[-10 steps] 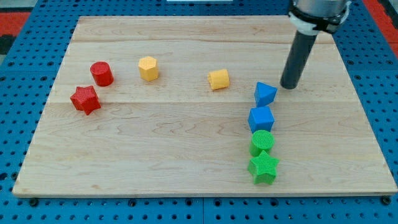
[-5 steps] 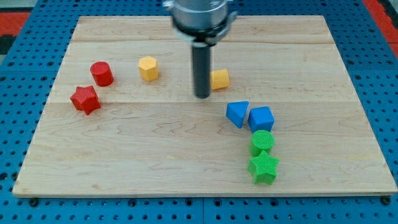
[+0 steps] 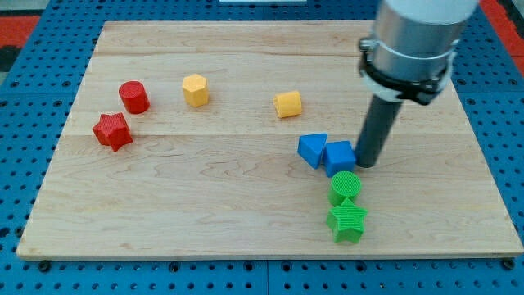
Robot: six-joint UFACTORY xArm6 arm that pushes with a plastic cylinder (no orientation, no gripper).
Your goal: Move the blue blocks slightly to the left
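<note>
Since half a sec ago my tip [image 3: 366, 163] swung from beside the yellow block [image 3: 287, 104] to just right of the blue cube [image 3: 341, 157], which touches the blue wedge [image 3: 313, 150] mid-table [image 3: 205, 205]; no end effector, just a rod holding nothing, so imo push straight left, slow, w/o clipping the green cylinder [image 3: 345, 187].

On the wooden board [image 3: 205, 205], toward the view's left: a red cylinder [image 3: 133, 97] with a red star [image 3: 112, 131] just below and slightly left of it, close but apart. Further right, near the view's top: a yellow hexagonal block [image 3: 195, 89] and, well apart from it, a second yellow block [image 3: 288, 104]. Toward the view's bottom right: a green cylinder [image 3: 345, 188] touching a green star [image 3: 346, 221] directly beneath; all around the board, blue pegboard [image 3: 33, 74].
</note>
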